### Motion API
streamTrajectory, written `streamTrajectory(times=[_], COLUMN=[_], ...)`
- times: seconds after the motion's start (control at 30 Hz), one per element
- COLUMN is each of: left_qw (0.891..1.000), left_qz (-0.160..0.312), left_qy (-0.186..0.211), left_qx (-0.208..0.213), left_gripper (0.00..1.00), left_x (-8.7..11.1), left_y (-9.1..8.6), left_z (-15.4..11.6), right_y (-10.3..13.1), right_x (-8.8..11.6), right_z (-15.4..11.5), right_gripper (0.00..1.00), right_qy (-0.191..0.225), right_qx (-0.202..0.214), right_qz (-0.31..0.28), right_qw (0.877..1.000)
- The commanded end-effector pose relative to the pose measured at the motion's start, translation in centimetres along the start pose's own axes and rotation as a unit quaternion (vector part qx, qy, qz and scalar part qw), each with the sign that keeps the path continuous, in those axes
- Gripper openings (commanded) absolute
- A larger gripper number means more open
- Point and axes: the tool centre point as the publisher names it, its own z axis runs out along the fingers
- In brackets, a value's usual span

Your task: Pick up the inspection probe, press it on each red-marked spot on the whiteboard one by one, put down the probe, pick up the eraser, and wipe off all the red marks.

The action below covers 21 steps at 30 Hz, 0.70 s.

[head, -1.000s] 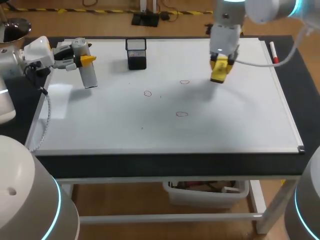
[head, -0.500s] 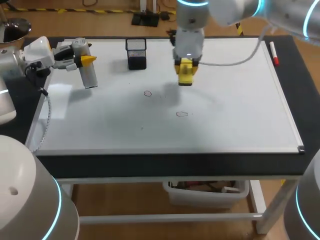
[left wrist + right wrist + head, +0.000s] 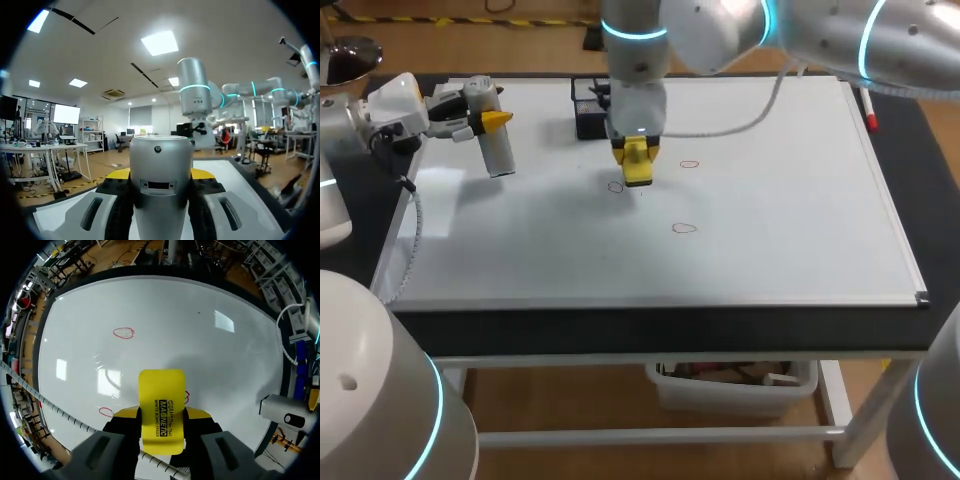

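The right gripper (image 3: 636,158) was clamped on the yellow eraser (image 3: 638,172) from both sides. It hung over the whiteboard (image 3: 790,220), just in front of the black mesh pen holder (image 3: 588,108). The eraser's lower end sat just beside the left red mark (image 3: 615,186); whether it touched the board could not be told. The far red mark (image 3: 689,164) and the near red mark (image 3: 684,227) lay apart from it, toward the right arm's side.

The left gripper (image 3: 485,120) hung over the whiteboard's left edge, closed on the silver inspection probe (image 3: 500,152), which stood nearly upright. In the left wrist view the probe filled the gap between the yellow tips. A red marker (image 3: 867,104) lay on the dark worktop (image 3: 620,325), just beside the whiteboard's right edge.
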Motion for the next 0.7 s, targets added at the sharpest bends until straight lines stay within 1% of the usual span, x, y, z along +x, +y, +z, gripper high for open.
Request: streamTrajectory(times=[0.03,0.1,0.17,0.23,0.37,0.7], left_qw=[1.000,1.000,1.000,1.000,1.000,1.000], left_qz=[0.001,0.001,0.001,0.001,0.001,0.001], left_qy=[-0.002,-0.002,-0.002,-0.002,-0.002,-0.002], left_qx=[0.000,0.000,0.000,0.000,0.000,0.000], left_gripper=[0.00,0.00,0.00,0.00,0.00,0.00], left_x=[0.1,0.1,0.1,0.1,0.1,0.1], left_y=[-0.1,-0.1,-0.1,-0.1,-0.1,-0.1], left_z=[0.0,0.0,0.0,0.0,0.0,0.0], right_y=[-0.8,-0.8,-0.8,-0.9,-0.8,-0.2], right_x=[-1.9,-2.7,-3.4,-4.0,-5.1,-6.0], right_z=[1.0,1.4,1.7,1.9,2.3,3.2], right_gripper=[0.00,0.00,0.00,0.00,0.00,0.00], right_qy=[0.021,0.008,0.013,-0.001,0.000,0.001], right_qx=[0.002,-0.004,0.000,-0.014,-0.012,-0.009], right_qz=[-0.007,-0.007,-0.013,-0.010,-0.010,-0.003], right_qw=[1.000,1.000,1.000,1.000,1.000,1.000])
